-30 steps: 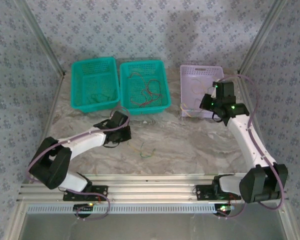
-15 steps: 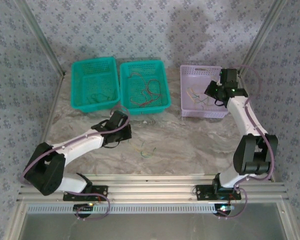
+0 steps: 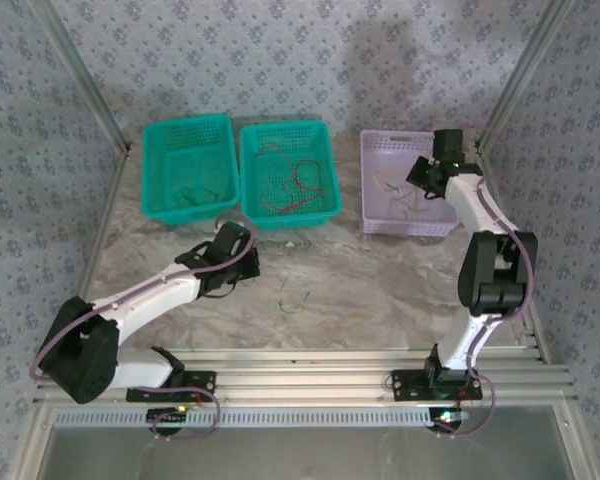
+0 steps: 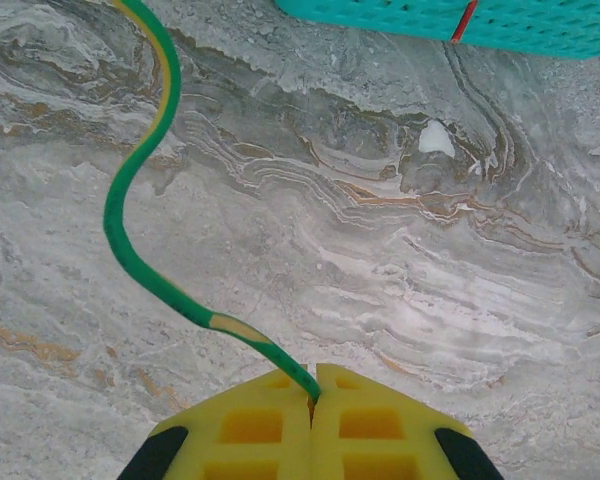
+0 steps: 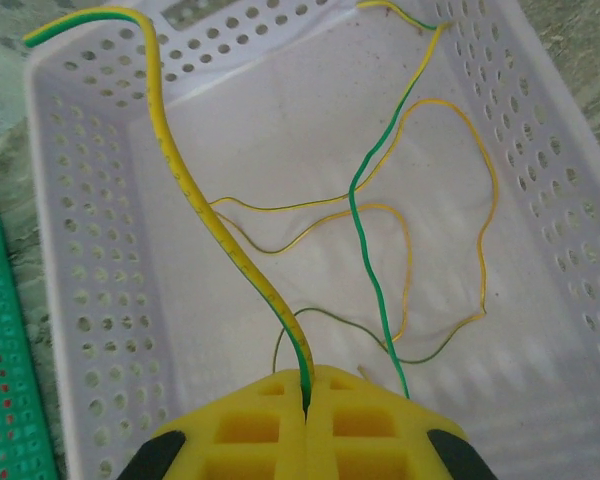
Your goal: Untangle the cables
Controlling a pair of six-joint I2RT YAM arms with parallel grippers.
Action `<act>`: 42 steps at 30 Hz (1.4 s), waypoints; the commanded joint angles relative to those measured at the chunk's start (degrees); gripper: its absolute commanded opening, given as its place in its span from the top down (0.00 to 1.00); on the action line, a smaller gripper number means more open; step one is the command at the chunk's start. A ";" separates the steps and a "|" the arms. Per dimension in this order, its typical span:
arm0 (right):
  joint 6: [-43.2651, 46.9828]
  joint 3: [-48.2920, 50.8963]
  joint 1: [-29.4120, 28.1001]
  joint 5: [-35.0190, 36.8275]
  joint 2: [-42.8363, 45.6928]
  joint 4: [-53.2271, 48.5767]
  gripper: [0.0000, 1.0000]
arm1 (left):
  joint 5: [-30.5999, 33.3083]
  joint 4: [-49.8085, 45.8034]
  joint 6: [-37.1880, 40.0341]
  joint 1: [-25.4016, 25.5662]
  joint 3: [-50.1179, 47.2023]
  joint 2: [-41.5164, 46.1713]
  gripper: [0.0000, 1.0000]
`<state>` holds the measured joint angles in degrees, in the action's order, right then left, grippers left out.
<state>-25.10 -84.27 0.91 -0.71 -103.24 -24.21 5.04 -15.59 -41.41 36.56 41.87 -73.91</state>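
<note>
A marble table (image 3: 380, 290) is seen, and all places are given from the middle teal basket (image 3: 325, 205) at its far side. A second teal basket (image 3: 160, 160) is set just left of it, and a lilac basket (image 3: 372, 150) stands apart to its right. Red cables (image 3: 298, 180) are held inside the middle teal basket.

On the near side of that basket, slightly left, the left gripper (image 4: 313, 395) is kept low over the table, its jaws pinched together on a green-and-yellow cable (image 4: 110, 215). Well to the right of the basket, the right gripper (image 5: 305, 380) is held above the lilac basket, jaws clamped on a yellow-striped cable (image 5: 185, 180). Thin cables (image 5: 352, 200) are spread beneath it. A loose cable (image 3: 293, 298) is left on the table, nearer than the middle teal basket.
</note>
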 commanded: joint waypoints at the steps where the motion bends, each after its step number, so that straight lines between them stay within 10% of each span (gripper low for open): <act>1: -0.55 -3.28 0.65 -0.13 -2.95 -2.04 1.00 | 1.29 -0.05 0.71 0.53 -0.57 2.05 1.00; 42: 3.37 -16.71 -0.53 1.56 -20.94 -9.21 0.88 | 3.11 1.35 0.28 0.75 -2.62 5.67 1.00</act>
<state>-22.59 -99.24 0.82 0.25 -124.81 -32.21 6.98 -15.11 -41.43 36.88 39.90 -69.87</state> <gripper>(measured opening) 0.116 0.041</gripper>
